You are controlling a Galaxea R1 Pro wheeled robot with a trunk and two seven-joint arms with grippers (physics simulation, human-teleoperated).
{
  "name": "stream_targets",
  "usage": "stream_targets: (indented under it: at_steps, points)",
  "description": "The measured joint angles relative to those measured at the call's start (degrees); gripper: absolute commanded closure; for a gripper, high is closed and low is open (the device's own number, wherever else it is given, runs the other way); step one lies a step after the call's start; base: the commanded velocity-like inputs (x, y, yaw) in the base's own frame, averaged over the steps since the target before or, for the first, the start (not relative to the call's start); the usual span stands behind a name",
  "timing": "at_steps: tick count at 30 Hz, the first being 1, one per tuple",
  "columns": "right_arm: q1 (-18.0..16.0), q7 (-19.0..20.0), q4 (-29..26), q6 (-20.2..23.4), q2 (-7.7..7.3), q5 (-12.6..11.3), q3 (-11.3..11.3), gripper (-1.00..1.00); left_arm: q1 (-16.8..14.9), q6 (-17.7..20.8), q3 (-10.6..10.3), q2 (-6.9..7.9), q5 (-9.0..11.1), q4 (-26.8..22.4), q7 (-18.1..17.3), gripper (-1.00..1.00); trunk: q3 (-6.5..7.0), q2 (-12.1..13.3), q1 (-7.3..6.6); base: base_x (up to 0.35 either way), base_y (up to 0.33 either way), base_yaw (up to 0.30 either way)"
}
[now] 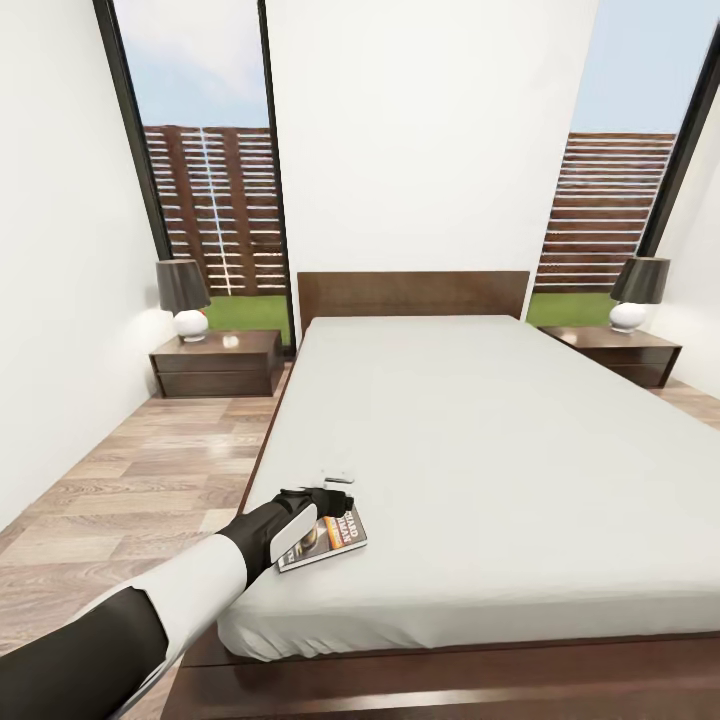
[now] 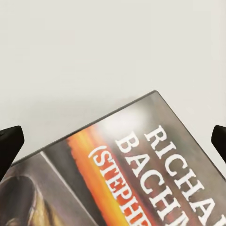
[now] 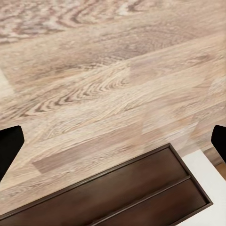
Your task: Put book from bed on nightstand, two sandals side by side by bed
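The bed [image 1: 480,450] takes up most of the bedroom ahead of me, its pale mattress bare but for the book [image 1: 335,535] lying flat near the near-left corner. Behind the dark headboard [image 1: 412,293] stands a white wall between two tall black-framed windows [image 1: 205,170], with a slatted brown fence and grass outside. I count two nightstands, one at the head of the bed on each side: the left nightstand [image 1: 217,362] and the right nightstand [image 1: 625,352], each carrying one lamp [image 1: 183,297] with a dark shade and white base. Wood-plank floor [image 1: 130,480] runs along the bed's left side.

My left gripper [image 2: 113,141] hangs just over the book with its fingers [image 2: 9,143] spread wide, one on either side of the cover and not touching it. The cover reads "RICHA", "BACHM" and "(STEPH" beside an orange band. My right gripper [image 3: 113,141] is spread apart too, over floor planks and a dark wooden piece of furniture.
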Motion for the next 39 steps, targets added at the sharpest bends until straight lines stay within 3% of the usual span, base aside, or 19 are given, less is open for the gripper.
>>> stream_targets:
  at_steps: [36,39]
  points:
    - [0.0,0.0,0.0,0.0,-0.01,0.0,0.0,-1.0,0.0,-0.2,-0.1,0.0,0.0,0.0,0.0,-1.0,0.0,0.0,0.0,0.0,0.0,0.0]
    - [0.0,0.0,0.0,0.0,0.0,0.0,0.0,-1.0,0.0,-0.3,-0.1,0.0,0.0,0.0,0.0,-1.0,-0.53,-1.2,0.65,0.0,0.0,0.0]
